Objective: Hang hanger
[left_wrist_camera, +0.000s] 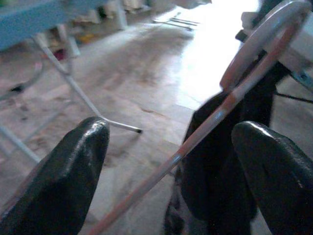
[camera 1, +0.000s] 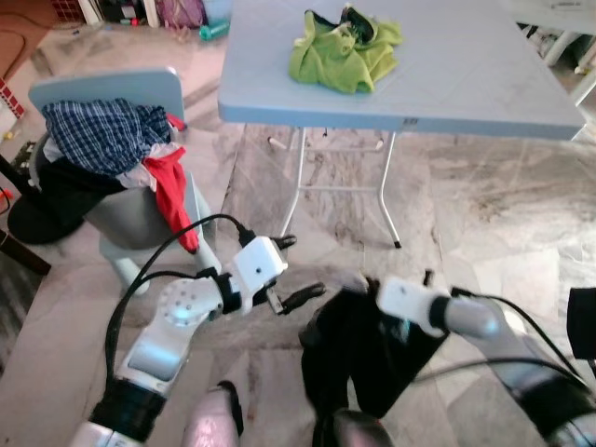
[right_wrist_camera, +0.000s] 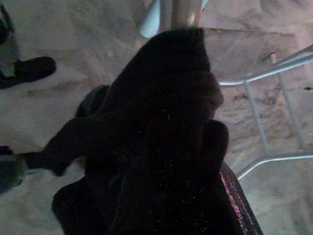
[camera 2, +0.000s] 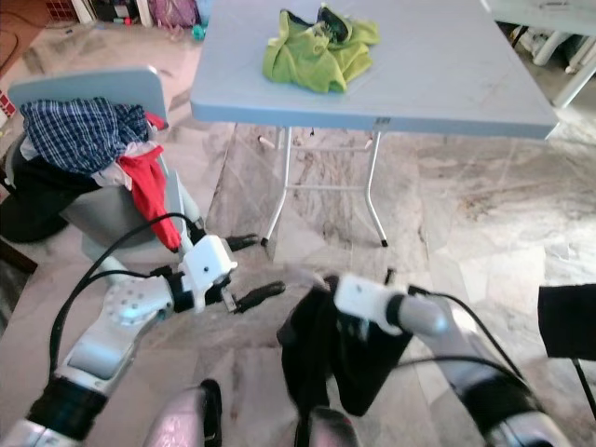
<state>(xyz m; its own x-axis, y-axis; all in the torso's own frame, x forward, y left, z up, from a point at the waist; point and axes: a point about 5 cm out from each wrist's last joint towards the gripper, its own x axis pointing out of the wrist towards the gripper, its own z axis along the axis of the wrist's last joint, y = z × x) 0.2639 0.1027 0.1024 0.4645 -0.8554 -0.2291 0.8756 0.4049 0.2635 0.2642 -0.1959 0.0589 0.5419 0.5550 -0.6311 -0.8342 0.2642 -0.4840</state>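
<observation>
Black cloth [camera 1: 358, 358] hangs low between the two arms, a dark garment draped on a hanger [left_wrist_camera: 230, 100] whose pale pinkish bar and curved hook show in the left wrist view. The right gripper [camera 1: 402, 300] carries it: the cloth drops from under the white wrist block, which suggests the hanger is held near its top so the garment can fall free. The right fingers are buried in the fabric, so I cannot tell whether they are pressed together or how they grip.

The left gripper [camera 1: 296, 300] is just beside the garment with its fingers [left_wrist_camera: 63, 181] spread. In its wrist view the hanger bar runs across the gap between them, apparently a little beyond the tips and not touching either. That reads as the left arm lining up to steady or take the hanger, though this is a guess.

No rail or hook to hang from can be made out.

Further off, a grey chair [camera 1: 112, 93] on the left is heaped with clothes: plaid, red and dark pieces. Beyond stands a folding table [camera 1: 484, 84] with a green garment [camera 1: 345, 51] on it. A dark object [camera 1: 585, 331] at the right edge is cut off and unclear.
</observation>
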